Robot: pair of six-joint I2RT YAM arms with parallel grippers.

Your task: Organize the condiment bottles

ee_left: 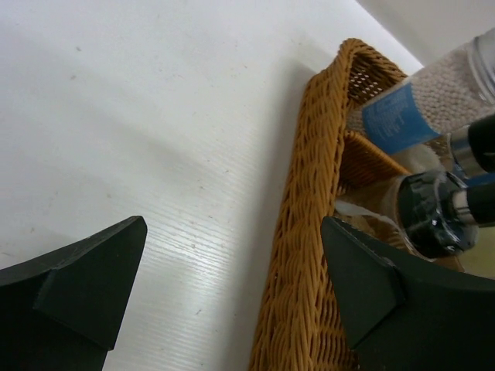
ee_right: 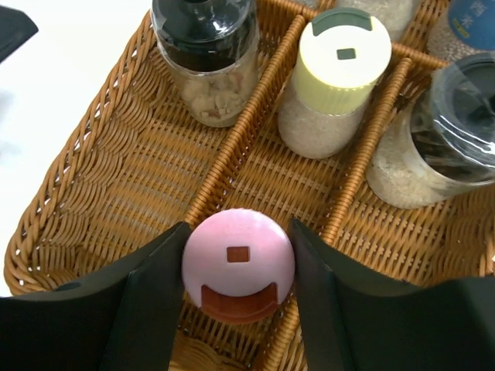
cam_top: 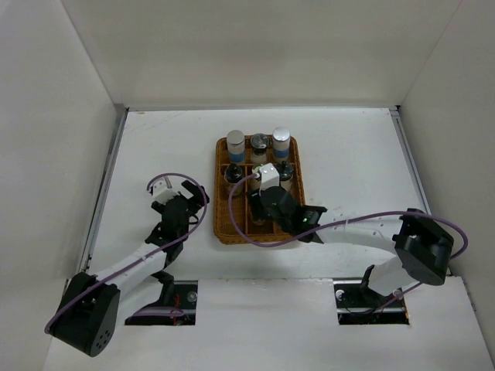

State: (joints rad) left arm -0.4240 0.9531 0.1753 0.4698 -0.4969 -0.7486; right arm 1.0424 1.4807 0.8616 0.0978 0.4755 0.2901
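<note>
My right gripper (ee_right: 238, 267) is opening around the pink-capped bottle (ee_right: 238, 259), one finger on each side of its cap, over the near end of the middle lane of the wicker tray (ee_right: 93, 185). I cannot tell if the bottle rests on the tray floor. Beyond it stand a cream-capped bottle (ee_right: 345, 50) and two dark-capped bottles (ee_right: 205, 31) (ee_right: 464, 100). In the top view two white blue-banded bottles (cam_top: 236, 144) (cam_top: 281, 141) flank a dark-capped one (cam_top: 258, 144) at the tray's far end. My left gripper (ee_left: 232, 255) is open and empty, beside the tray's left wall (ee_left: 309, 232).
The tray (cam_top: 219, 193) sits mid-table, its left lane bare at the near end. White walls enclose the table on three sides. The right arm's purple cable loops over the tray.
</note>
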